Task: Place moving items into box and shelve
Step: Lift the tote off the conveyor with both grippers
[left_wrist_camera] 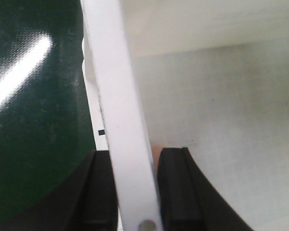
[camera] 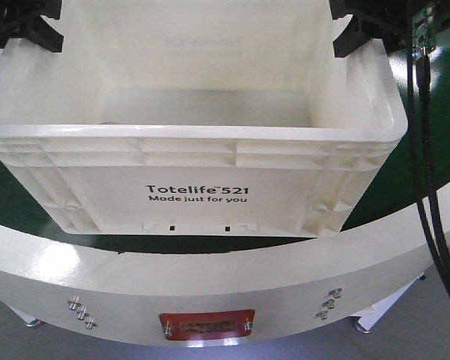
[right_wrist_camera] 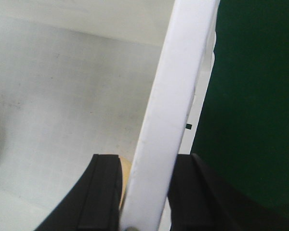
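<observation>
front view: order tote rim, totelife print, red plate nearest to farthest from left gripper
1. tote rim, clamped in the left gripper, far left
2. print, centre front of tote
3. red plate, lowest, closest to camera

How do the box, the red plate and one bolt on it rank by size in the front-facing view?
Largest: box; then red plate; smallest: bolt. The plate is nearer the camera, yet looks smaller than the box.

The cream-white ribbed box [camera: 199,191], printed "Totelife 521", is held upright and open by both grippers above the green table, near its curved front edge. Inside it, a pale pink toy [camera: 109,123] and a yellowish toy [right_wrist_camera: 125,175] barely show.
</observation>
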Robot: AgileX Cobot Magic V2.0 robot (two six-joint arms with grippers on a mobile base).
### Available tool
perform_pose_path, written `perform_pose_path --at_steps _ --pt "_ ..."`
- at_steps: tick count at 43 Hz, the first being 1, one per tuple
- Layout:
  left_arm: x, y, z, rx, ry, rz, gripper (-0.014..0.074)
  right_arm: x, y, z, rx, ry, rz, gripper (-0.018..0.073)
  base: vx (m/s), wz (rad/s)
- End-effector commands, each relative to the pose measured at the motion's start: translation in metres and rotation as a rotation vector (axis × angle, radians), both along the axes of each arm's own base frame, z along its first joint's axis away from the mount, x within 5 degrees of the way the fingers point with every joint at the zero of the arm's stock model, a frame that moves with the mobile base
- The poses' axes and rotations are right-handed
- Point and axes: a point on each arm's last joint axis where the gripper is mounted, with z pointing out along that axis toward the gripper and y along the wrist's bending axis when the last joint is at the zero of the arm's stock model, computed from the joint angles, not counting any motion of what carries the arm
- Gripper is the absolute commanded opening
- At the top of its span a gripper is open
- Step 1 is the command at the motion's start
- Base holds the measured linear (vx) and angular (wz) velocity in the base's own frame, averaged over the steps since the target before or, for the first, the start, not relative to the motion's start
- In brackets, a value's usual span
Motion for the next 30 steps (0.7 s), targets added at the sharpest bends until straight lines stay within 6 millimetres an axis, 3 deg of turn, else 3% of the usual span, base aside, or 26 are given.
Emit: perform_pose_path --at_steps 1,30 --pt "-0.0157 -0.0111 0.0417 -0.163 -0.179 -0.025 -0.0006 -0.0177 0.0098 0.0423 0.172 -0.174 0.040 -0.0004 0.00 0.00" --pt "-0.0157 -0.0111 0.0417 -0.162 -0.179 -0.026 -0.0006 -0.0177 0.0098 0.0423 0.172 -0.174 0.040 -0.0004 -0.02 0.00"
